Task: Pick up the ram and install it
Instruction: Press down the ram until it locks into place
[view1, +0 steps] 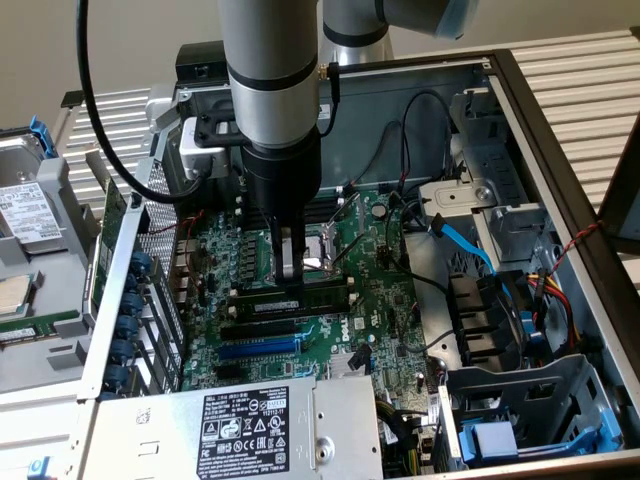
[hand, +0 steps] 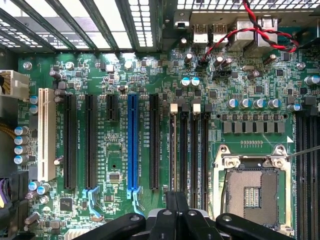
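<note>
An open computer case (view1: 560, 130) lies on its side by a slatted surface, its green motherboard (view1: 330, 320) facing up. Nearest in the exterior view is the power supply (view1: 240, 430) with its black label, and to that view's right a grey drive cage (view1: 540, 400) with blue clips. Just beyond the power supply come the long black slots and one blue slot (view1: 255, 348); in the wrist view the blue slot (hand: 132, 147) stands among the black ones. Past these lies the ram (view1: 300, 297), a dark green stick lying along one of the memory slots beside the processor socket (view1: 325, 250). The gripper (view1: 290, 272) comes straight down onto it, its fingers closed together, their tips at the stick's top edge near its middle; whether they pinch it or just press on it I cannot tell. In the wrist view the closed gripper (hand: 176, 215) sits over the memory slots beside the bare socket (hand: 252, 190). Farther back, black cables run towards the case's rear wall, and a blue cable runs at the right, towards the drive cage.
</note>
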